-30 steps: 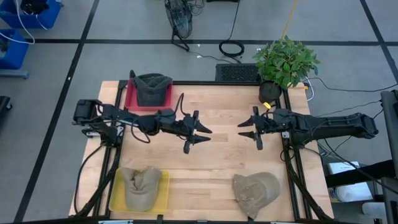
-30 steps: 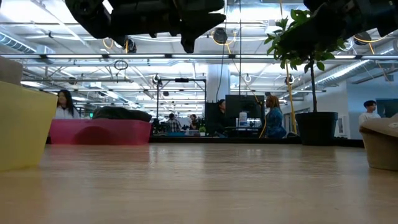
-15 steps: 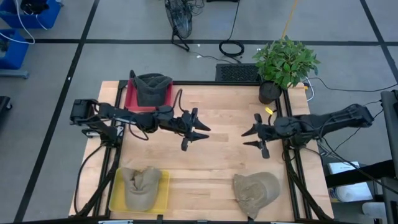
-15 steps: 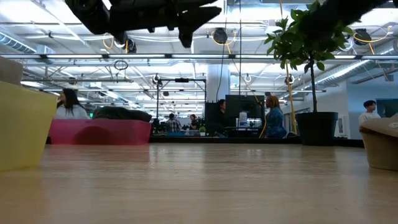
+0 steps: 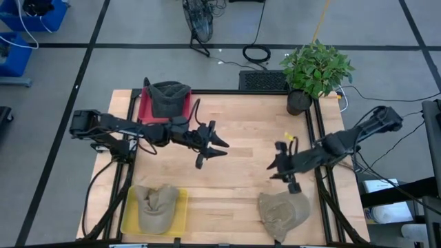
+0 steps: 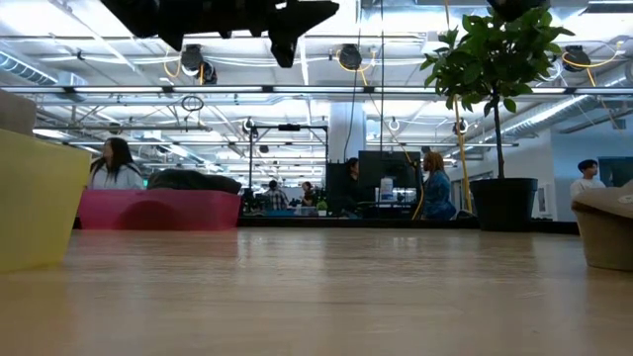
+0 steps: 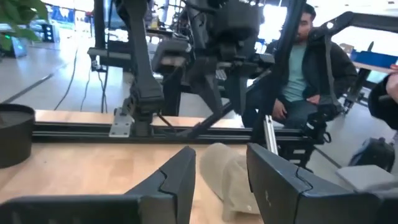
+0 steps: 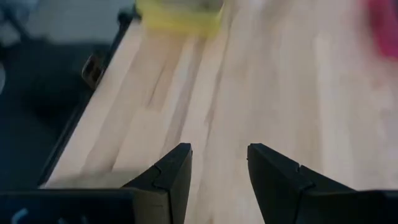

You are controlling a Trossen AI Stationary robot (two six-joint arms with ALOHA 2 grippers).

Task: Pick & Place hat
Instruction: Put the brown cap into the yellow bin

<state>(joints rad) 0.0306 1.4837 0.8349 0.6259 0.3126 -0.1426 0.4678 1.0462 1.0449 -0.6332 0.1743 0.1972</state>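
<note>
— What's the largest thing there?

— The wooden worktop [image 5: 241, 131], framed by dark rails; both arms reach over it from opposite sides, and a potted plant [image 5: 315, 69] stands at its far right corner.

— And the arms?

— The left gripper [image 5: 209, 145] hangs above the middle of the worktop, a little toward the left, jaws parted with nothing between them; its wrist view shows the two fingers [image 7: 177, 180] apart, looking across bare wood at a tan hat. The right gripper [image 5: 284, 165] is lower on the right side, tilted down just above that hat; its jaws are also spread and empty, with only wood showing between the fingers [image 8: 174, 174].

— Where is the hat?

— The loose tan hat [image 5: 284, 213] lies on the worktop at the near right corner, outside any tray, just below the right gripper and not touching it; in the low view its edge [image 6: 605, 227] shows at the far right.

— The trays?

— A yellow tray [image 5: 131, 215] sits at the near left corner with another tan hat [image 5: 155, 207] inside; a red tray [image 5: 146, 109] sits at the far left with a dark hat [image 5: 169, 98] in it.

— Anything beyond the worktop?

— A seated person in a teal shirt [image 7: 305, 68] shows in the left wrist view; several people stand far off in the room in the low view.
</note>
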